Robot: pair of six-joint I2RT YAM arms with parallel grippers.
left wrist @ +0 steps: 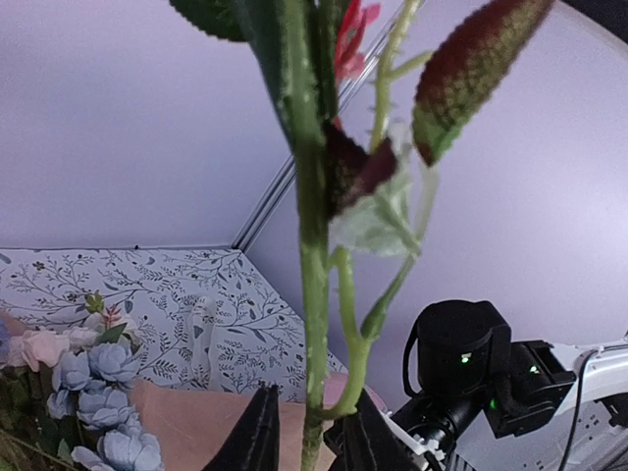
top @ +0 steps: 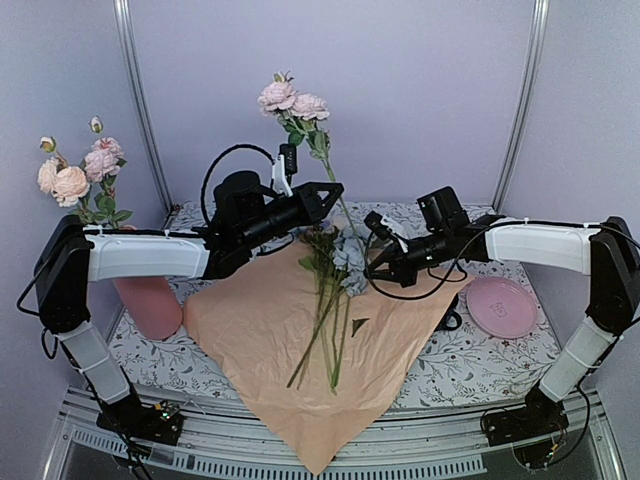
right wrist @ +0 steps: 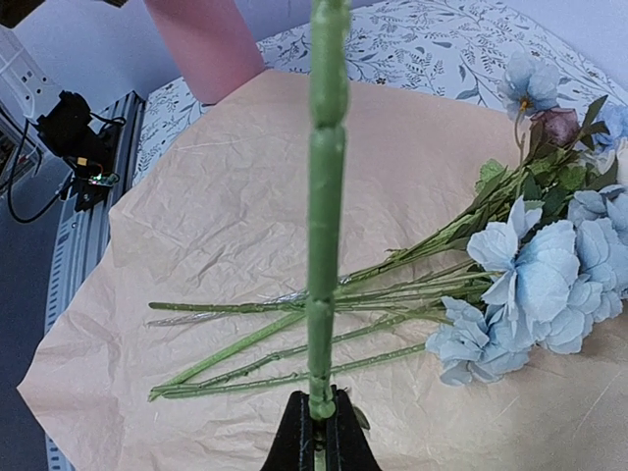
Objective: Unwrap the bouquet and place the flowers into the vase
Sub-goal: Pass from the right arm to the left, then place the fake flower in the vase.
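Note:
The peach wrapping paper (top: 250, 330) lies spread flat with several blue and cream flowers (top: 335, 290) on it. One pink flower (top: 292, 100) stands upright in the air. My right gripper (top: 375, 255) is shut on the bottom end of its stem (right wrist: 327, 196). Higher up, the fingers of my left gripper (top: 335, 192) stand on either side of the stem (left wrist: 314, 294); a gap shows at the left finger (left wrist: 260, 442). The pink vase (top: 150, 305) stands at the left behind my left arm, with pink flowers (top: 75, 172) in it.
A flat pink plate (top: 500, 306) lies at the right on the patterned tablecloth (top: 480, 370). In the right wrist view the loose stems (right wrist: 294, 339) lie across the paper (right wrist: 216, 196), and the vase (right wrist: 201, 39) stands beyond it.

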